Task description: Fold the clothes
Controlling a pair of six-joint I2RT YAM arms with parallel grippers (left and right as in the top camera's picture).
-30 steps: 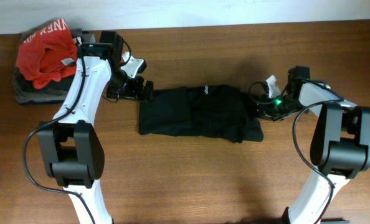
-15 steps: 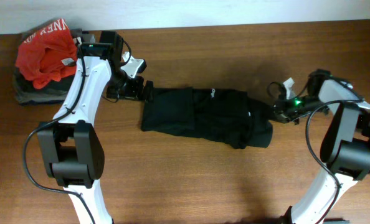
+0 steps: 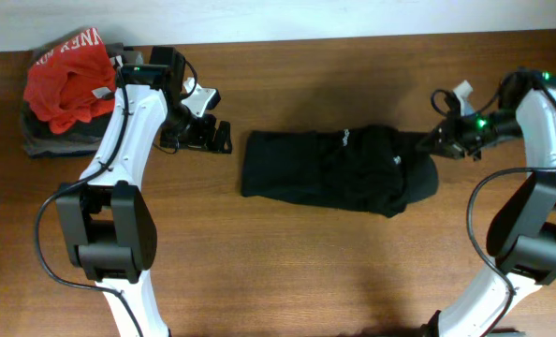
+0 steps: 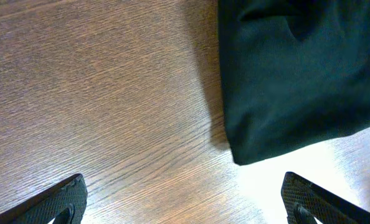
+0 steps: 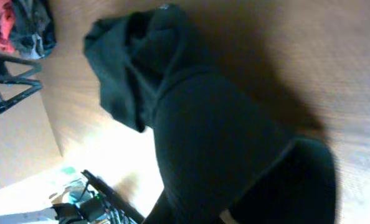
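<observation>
Clothes (image 3: 339,173) pinched by the closed right gripper (image 3: 439,142) are best drawn low and evenly, the wide-spread left gripper (image 3: 224,138) kept clear.

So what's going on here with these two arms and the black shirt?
Two robot arms are working on folding a black T-shirt, which lies bunched into a long strip across the middle of the wooden table. The right gripper is clamped on the shirt's right end. The left gripper is wide open just off the shirt's left edge, with bare wood between them. A red garment sits on a pile in the far left corner, out of the way.
</observation>
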